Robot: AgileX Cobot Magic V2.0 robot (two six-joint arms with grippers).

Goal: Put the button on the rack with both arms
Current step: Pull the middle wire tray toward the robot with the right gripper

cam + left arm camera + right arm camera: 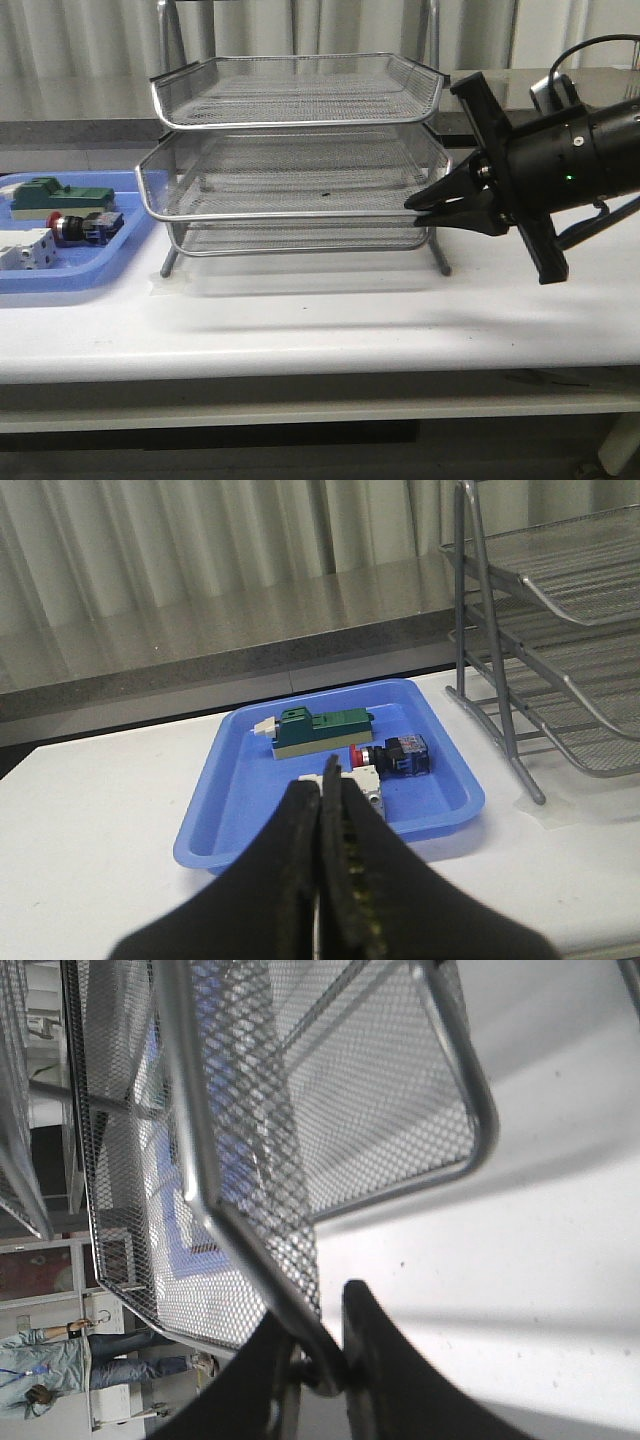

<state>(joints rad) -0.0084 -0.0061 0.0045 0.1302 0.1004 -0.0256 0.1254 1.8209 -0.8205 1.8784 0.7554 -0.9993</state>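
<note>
- Sitting untouched in the blue tray (70,280) at the far left is the button (72,229), red head up against the white switch (28,250), green block (320,730) just behind.
- Left hand (322,810) is pressed together and empty, hovering near that tray. I'd spread it before dropping on the button's black body.
- Right hand (418,204) pinches the rack (300,150)'s middle tray rim at the right corner. Keep the pull straight and level so it slides out of the rack, not tips.
</note>
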